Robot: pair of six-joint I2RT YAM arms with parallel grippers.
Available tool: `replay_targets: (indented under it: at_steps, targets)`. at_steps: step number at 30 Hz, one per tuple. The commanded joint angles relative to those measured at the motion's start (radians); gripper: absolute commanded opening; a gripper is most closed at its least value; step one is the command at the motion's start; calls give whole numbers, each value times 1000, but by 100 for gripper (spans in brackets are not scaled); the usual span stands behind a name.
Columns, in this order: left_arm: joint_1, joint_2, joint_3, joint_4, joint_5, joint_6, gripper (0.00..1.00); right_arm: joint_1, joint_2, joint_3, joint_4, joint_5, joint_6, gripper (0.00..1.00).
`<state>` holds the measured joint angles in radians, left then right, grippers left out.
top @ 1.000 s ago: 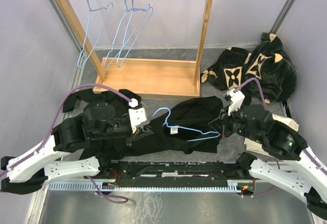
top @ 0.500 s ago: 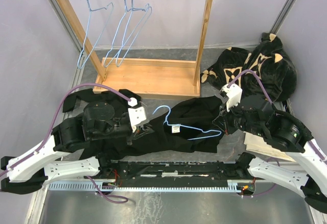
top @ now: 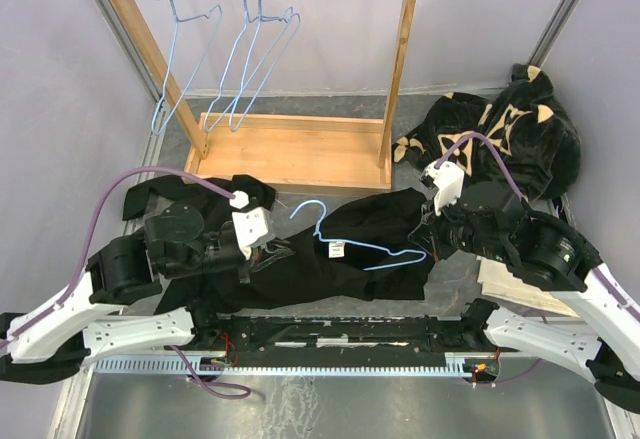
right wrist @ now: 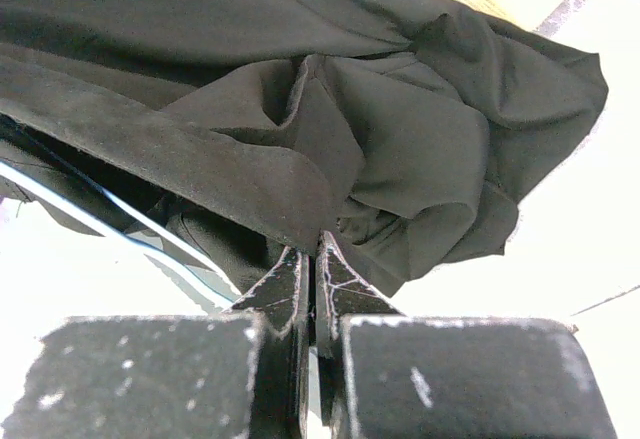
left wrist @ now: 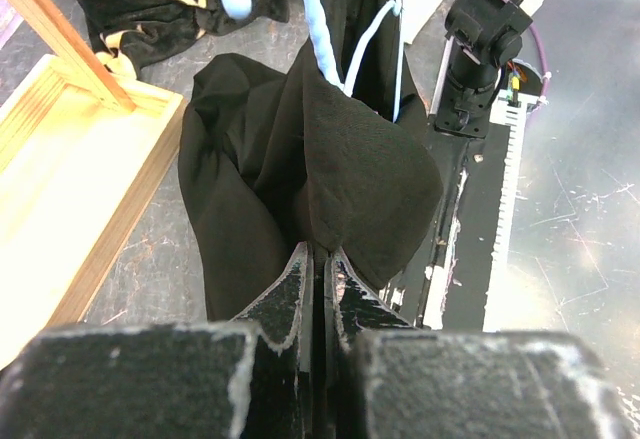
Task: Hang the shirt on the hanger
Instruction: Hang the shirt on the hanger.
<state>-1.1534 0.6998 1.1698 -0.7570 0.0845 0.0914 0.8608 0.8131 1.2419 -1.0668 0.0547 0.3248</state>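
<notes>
Shirt (top: 380, 221) between left gripper's (left wrist: 320, 252), right gripper's (right wrist: 312, 245) fingers (right wrist: 347, 291)

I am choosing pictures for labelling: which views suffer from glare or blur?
Right wrist view: the surface beside the shirt is blown out white. Left wrist view: the left gripper is blurred at its base. Top view: evenly lit, sharp.

A wooden rack (top: 290, 151) stands at the back of the table (top: 452, 281). A shirt (top: 370, 241) lies in front, a plush garment (top: 500, 137) to the right.
</notes>
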Motion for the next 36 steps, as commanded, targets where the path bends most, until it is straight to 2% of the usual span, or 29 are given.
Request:
replay_targets:
  at_steps: [1, 7, 10, 12, 13, 15, 19, 22, 26, 31, 36]
  targets:
    - [0, -86, 92, -10, -51, -10, 3, -20, -17, 10, -173, 180, -42, 0]
    - [0, -124, 74, -18, -72, -20, 3, -20, -13, 25, -176, 168, -60, 0]
    - [1, -125, 57, -15, -65, -32, 3, -20, -14, 27, -149, 105, -70, 0]
    - [0, -121, 41, -6, -52, -39, 3, -19, -14, 31, -129, 66, -80, 4]
    - [-1, -117, 34, 0, -43, -42, 3, -21, -14, 40, -124, 47, -87, 7]
    - [0, -108, 20, 8, -21, -46, 3, -19, -15, 65, -119, -6, -113, 22]
    - [0, -76, 5, 14, 23, -48, 3, -20, -25, 134, -123, -54, -155, 56]
    - [0, -59, -3, 18, 45, -47, 3, -20, -42, 187, -127, -11, -175, 66]
    - [0, -53, -12, 33, 58, -49, 3, -20, -92, 201, -79, -15, -199, 70]
    - [0, -39, -13, 39, 72, -51, 3, -20, -176, 122, 24, 1, -201, 71]
    - [1, -25, -12, 38, 75, -53, 3, -20, -183, 102, 38, -176, -245, 72]
